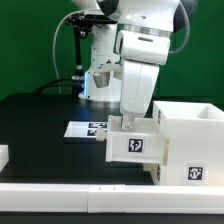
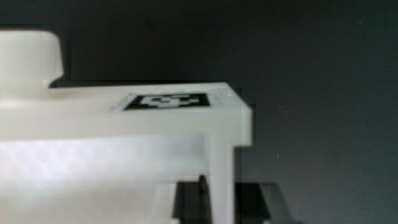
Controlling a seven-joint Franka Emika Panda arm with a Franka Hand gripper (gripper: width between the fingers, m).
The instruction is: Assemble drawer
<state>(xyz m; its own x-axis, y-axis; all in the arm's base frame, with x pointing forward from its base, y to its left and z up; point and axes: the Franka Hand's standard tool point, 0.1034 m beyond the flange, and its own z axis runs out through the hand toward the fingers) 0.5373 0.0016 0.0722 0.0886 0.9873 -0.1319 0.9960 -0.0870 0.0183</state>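
White plastic drawer housing (image 1: 188, 140) at the exterior view's lower right, open-topped and boxy, a tagged white tray (image 1: 135, 143) against its side, gripper (image 2: 230, 201) clenched on the tray's wall, marker board (image 1: 88, 129) behind on black table (image 1: 40, 125)

Black table (image 1: 40, 125) bearing marker board (image 1: 88, 129), housing (image 1: 190, 135)

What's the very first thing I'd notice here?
The big white robot arm in the middle, reaching down over a white tray with a black-and-white tag. The tray sits against a bigger white box on the exterior view's right. In the wrist view, the pincer has its dark fingers either side of the tray's thin wall.
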